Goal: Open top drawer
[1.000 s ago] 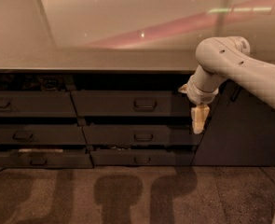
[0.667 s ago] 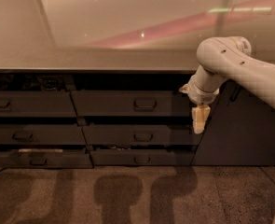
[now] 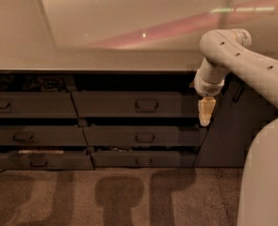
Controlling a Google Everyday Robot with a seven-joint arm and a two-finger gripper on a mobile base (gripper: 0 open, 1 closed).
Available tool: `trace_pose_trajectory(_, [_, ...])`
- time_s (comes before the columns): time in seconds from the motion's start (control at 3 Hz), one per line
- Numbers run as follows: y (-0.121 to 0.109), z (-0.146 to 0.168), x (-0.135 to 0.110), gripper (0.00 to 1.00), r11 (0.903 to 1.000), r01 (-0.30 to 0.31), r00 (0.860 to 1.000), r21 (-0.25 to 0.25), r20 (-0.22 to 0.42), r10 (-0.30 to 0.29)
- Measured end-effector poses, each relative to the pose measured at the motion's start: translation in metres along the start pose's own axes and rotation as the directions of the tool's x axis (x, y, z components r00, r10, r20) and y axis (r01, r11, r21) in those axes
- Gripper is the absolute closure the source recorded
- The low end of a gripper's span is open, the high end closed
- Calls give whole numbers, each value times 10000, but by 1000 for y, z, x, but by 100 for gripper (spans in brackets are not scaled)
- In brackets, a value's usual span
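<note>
Gripper hangs at three o'clock of the top drawer, claw width I cannot tell; I judge its stiff, weighty front pulls best by the centre handle.

The white arm enters from 3 o'clock, climbs to a rounded joint near 1 o'clock, then bends down at the wrist. The pale gripper hangs right of centre, pointing toward 6 o'clock.
</note>
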State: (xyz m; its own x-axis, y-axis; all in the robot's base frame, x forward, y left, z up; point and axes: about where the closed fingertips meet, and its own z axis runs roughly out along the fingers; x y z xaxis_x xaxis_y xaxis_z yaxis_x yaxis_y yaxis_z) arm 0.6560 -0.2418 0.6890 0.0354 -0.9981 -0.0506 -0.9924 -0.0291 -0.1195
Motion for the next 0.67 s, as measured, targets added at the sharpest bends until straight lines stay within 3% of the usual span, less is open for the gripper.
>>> trace_pose_trajectory(0.33, [-3,-2,2,0,10000,-46,10000,51,-12,46])
trace_pose_trajectory(0.67, [0,0,1,0,9976,240,9990,644,-388,-215])
